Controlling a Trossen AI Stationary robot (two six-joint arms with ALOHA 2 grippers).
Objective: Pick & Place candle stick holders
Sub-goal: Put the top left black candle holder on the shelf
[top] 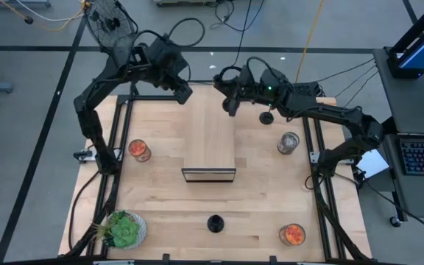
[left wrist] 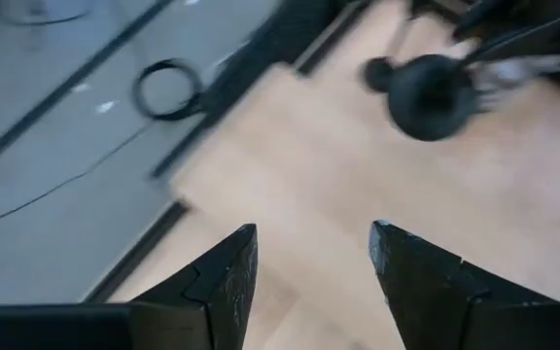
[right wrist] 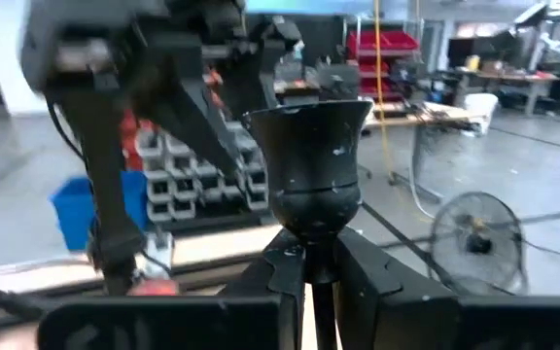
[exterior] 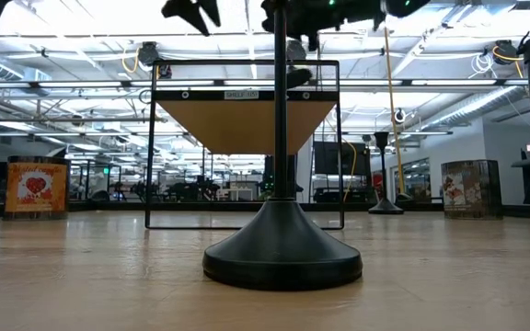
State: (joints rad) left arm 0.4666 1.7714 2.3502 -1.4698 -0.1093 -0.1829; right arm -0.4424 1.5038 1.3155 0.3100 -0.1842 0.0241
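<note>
Three black candle holders show. One [top: 215,223] stands near the table's near edge. A second [top: 267,117] stands far right. The third [right wrist: 309,170] is clamped in the right gripper [top: 232,103] above the wooden shelf [top: 208,143]. The left gripper [top: 183,92], fingers apart and empty, hovers at the far edge. Three glass jars sit around the table: left [top: 139,150], right [top: 288,142], near right [top: 291,234].

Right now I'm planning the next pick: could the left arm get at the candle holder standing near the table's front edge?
Probably yes. The left gripper is open and empty above the shelf's far end, and that candle holder stands alone on bare wood. The shelf lies between, but the arm can go round its left side.
</note>
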